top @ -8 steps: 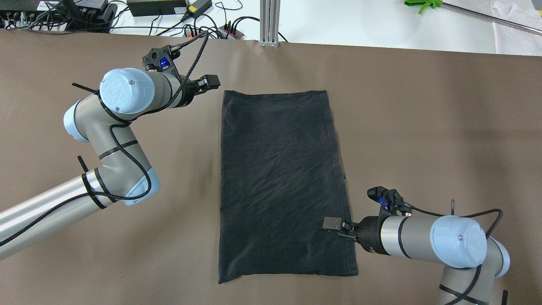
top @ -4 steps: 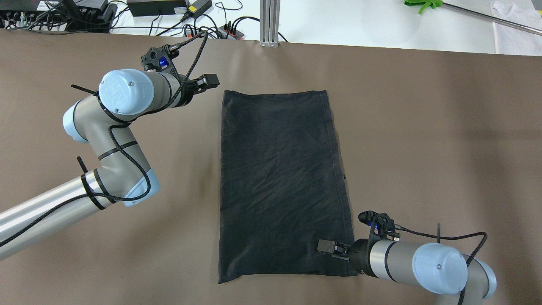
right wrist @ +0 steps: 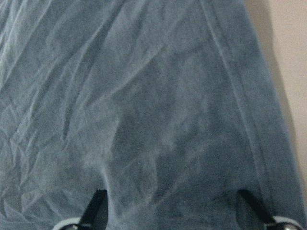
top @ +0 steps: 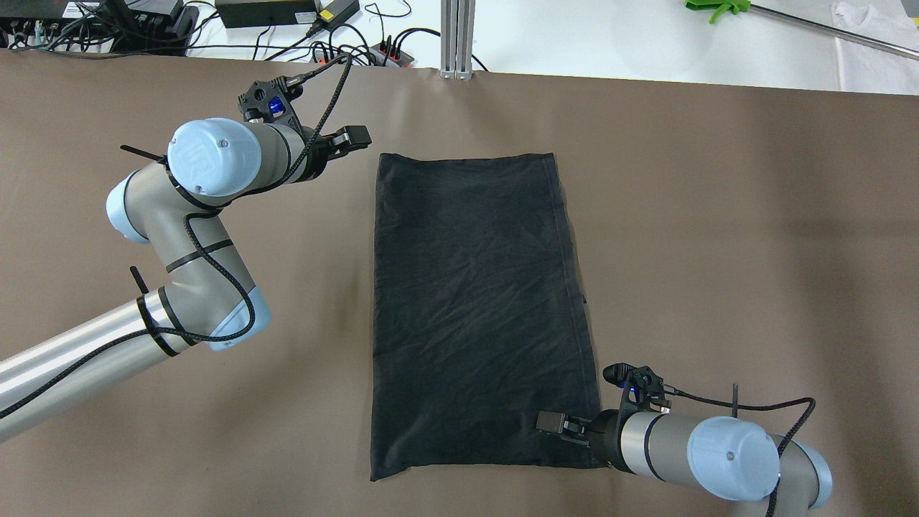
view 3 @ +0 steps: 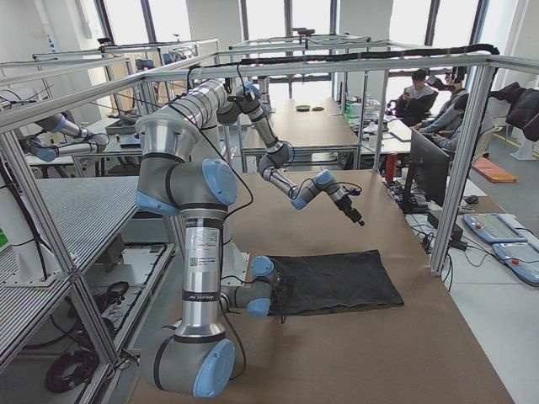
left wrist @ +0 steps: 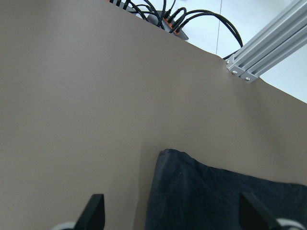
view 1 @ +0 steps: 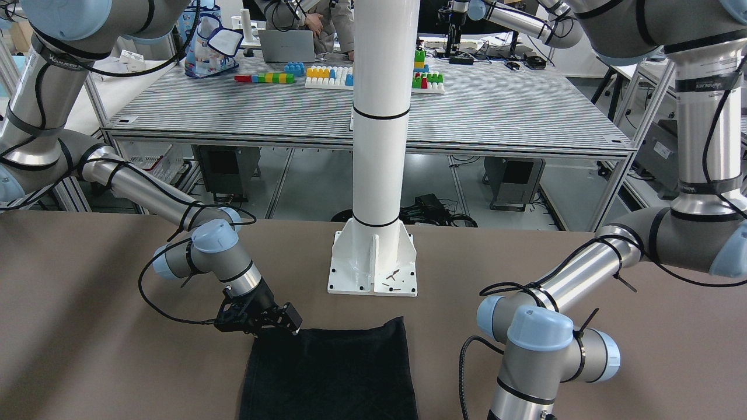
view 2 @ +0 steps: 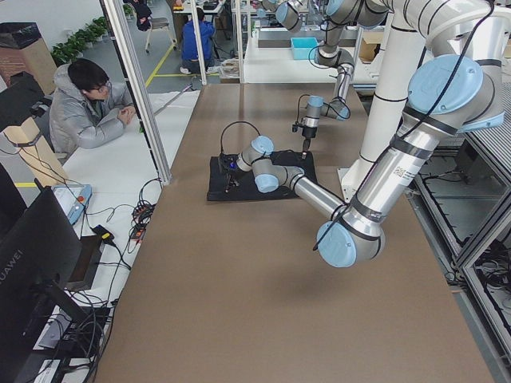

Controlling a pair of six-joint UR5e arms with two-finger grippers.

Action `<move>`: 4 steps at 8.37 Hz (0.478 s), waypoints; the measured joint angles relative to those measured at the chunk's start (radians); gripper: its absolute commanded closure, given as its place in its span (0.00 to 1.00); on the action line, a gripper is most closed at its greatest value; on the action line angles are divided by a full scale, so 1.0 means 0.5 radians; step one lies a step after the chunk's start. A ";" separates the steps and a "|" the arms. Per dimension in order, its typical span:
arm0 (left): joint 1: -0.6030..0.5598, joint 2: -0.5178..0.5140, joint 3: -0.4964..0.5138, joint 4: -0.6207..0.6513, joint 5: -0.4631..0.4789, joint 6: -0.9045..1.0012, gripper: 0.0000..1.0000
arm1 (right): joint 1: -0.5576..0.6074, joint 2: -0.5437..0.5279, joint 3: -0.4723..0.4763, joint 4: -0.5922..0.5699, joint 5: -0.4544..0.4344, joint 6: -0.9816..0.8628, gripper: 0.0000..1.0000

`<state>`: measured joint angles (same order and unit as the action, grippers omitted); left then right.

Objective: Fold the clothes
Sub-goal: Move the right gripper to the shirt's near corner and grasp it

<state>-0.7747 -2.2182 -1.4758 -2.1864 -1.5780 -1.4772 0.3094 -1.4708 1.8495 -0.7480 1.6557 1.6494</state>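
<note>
Lowered toward the black garment (top: 474,301) since a second ago, the right gripper (top: 550,422) sits over its near right corner — jaws apart. The left gripper (top: 357,136), also spread, hangs just beside the far left corner — the garment lies flat on the table (top: 718,215).

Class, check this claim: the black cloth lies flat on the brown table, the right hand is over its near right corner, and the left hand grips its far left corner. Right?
Not quite. The left hand is open and clear of the cloth, beside its far left corner; the overhead and left wrist views show this. The rest holds.
</note>
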 measured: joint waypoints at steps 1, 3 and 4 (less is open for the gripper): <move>0.000 0.001 0.000 -0.001 0.001 0.000 0.00 | -0.006 0.021 -0.013 -0.008 -0.004 0.001 0.06; -0.001 0.004 0.005 -0.002 0.002 0.002 0.00 | -0.029 0.068 -0.054 -0.015 -0.035 0.003 0.06; -0.001 0.005 0.007 -0.002 0.002 0.003 0.00 | -0.046 0.082 -0.072 -0.016 -0.055 0.003 0.07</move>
<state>-0.7751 -2.2157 -1.4721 -2.1874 -1.5770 -1.4759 0.2866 -1.4299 1.8136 -0.7560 1.6283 1.6510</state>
